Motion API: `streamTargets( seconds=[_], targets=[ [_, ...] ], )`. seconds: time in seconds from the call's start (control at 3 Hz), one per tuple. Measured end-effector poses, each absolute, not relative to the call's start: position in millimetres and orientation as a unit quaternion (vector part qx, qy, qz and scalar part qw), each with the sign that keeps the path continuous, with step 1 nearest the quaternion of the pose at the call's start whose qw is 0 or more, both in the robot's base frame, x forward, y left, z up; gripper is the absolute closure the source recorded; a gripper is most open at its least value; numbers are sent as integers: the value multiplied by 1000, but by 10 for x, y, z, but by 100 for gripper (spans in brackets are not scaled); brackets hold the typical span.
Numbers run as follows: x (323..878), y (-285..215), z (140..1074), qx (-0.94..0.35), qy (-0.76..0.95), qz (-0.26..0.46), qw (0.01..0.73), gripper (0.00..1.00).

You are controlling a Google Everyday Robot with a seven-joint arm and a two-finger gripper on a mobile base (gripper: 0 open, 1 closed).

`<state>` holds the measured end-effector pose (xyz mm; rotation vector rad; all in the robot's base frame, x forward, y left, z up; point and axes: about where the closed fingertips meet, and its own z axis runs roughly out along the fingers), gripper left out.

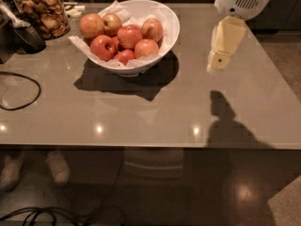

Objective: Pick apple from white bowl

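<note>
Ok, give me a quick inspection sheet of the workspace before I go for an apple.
Surface: glossy grey table, light glints near the front edge.
Job's things: white bowl, paper-lined, back left of centre, holding several red apples.
Clutter: glass jar of brown food at back left; dark utensil beside it.
Grippers: gripper hangs over the table's right side, apart from the bowl, no apple in it.
Cables: black cable looped at the left edge; more cables on the floor.
Surroundings: pale shoes below the table.
</note>
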<state>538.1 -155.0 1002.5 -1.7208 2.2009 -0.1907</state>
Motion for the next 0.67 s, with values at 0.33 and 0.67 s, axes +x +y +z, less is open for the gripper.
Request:
streamTargets(
  seconds=[0.33,0.67],
  targets=[
    [5617,-1350,10039,-621,762,-48,177,0],
    [5754,-1228,10043,-632,753,-37,183,0]
  ],
)
